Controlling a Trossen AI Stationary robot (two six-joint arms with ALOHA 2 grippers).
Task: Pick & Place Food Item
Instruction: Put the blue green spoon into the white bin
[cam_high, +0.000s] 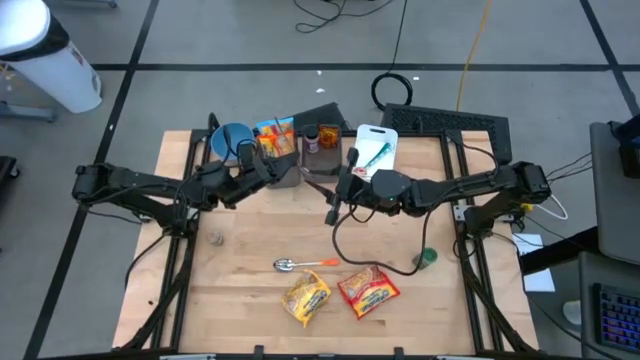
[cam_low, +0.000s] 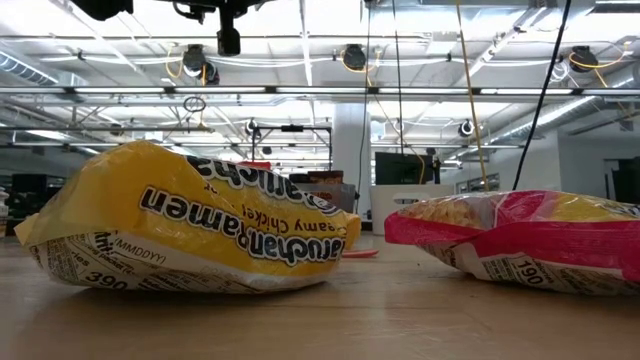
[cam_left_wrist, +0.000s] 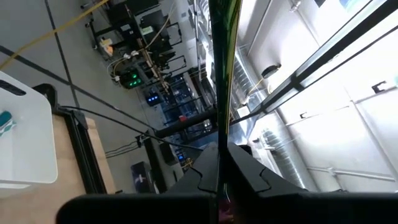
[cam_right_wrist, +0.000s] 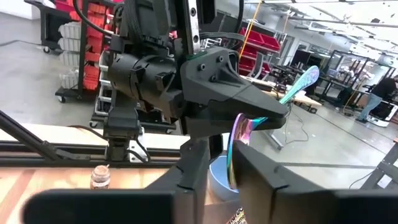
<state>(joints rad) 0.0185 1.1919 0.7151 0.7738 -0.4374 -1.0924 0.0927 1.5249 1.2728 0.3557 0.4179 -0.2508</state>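
Lay at the front of the wooden table, side by side and untouched: a yellow ramen packet and a red ramen packet, with a spoon just behind them. Hung above the table's back half, well apart from both packets: the left gripper, fingers pinched shut on a thin shiny spoon seen edge-on. Right gripper near the middle, facing the left one; open or closed, impossible to tell.

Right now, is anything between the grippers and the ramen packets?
Only a spoon, just behind the yellow ramen packet and red ramen packet. The left gripper, shut on a thin shiny item, and right gripper are further back.
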